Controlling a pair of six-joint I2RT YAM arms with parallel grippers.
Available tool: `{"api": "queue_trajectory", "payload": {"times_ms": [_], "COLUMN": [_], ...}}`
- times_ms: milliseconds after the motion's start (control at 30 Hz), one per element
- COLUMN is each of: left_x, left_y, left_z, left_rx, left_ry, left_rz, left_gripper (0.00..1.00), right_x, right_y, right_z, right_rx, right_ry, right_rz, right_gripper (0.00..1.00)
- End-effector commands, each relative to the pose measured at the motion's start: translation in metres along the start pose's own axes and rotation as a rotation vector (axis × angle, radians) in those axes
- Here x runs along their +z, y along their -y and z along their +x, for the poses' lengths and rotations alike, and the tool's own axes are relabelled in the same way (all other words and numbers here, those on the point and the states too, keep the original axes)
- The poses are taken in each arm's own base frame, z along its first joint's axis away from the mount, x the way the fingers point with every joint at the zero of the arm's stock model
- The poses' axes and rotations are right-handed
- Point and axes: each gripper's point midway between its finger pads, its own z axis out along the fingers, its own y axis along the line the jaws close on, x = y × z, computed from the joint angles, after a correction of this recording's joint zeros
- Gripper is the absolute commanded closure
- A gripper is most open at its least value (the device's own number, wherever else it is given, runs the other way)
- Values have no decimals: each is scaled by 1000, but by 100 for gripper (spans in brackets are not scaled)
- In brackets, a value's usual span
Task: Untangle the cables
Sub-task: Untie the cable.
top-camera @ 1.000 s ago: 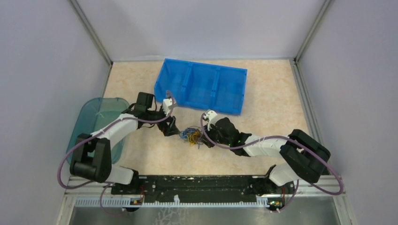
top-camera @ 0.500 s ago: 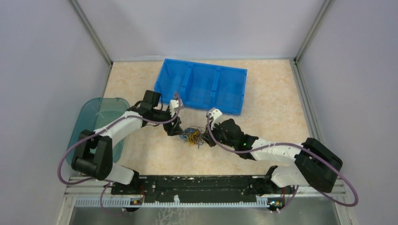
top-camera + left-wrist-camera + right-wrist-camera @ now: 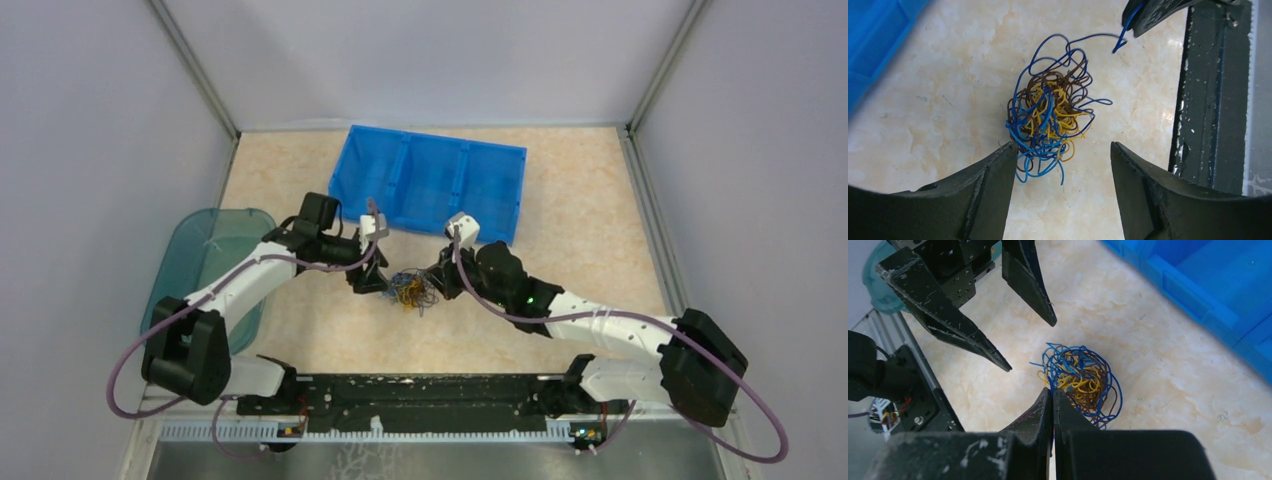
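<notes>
Cables (image 3: 1050,117) blue, yellow, brown; bin (image 3: 430,185) blue; table (image 3: 580,220) beige marbled.

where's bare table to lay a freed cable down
Bare table right of the blue bin, and the strip between the cable tangle and the near rail. Crowded where left gripper and right gripper flank the tangle.

High rear overview downward; close wrist views from opposite sides, cables (image 3: 1050,120) common to all.

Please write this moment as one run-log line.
left tool: open beside wire tangle | right tool: shut on blue wire | wire tangle: on table
</notes>
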Motion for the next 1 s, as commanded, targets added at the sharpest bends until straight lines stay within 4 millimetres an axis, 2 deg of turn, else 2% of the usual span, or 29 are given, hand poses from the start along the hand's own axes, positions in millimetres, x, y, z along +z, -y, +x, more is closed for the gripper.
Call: {"api": "queue_trajectory", "payload": {"times_ms": [0, 200, 367, 533, 667, 833, 900, 967], "left_x": [-18, -36, -43, -51, -67, -81, -84, -84], "left_y": [25, 46, 41, 57, 66, 74, 82, 83], "left_z": [-44, -74, -106, -126, -143, -150, -151, -151], "left_rx": [98, 109, 43, -34, -69, 39, 84, 87], "left_ry": [88, 127, 207, 263, 275, 358, 412, 440], "left_rz": [79, 124, 76, 138, 120, 35, 39, 25], "left_gripper": [25, 18, 24, 25, 23, 20, 20, 20], "right_x": [-9, -12, -17, -27, -35, -47, -51, -53], "right_y": [-36, -72, -94, -107, -114, -122, -125, -127], "right_z": [-70, -116, -146, -173, -187, -204, -206, -207], "right_rx": [14, 54, 104, 144, 171, 188, 195, 200], "right_ry": [143, 219, 278, 333, 354, 398, 408, 411], "right_rz": [-110, -248, -336, -384, -406, -446, -458, -471], "right_gripper": [100, 100, 100, 100, 100, 100, 100, 100]}}
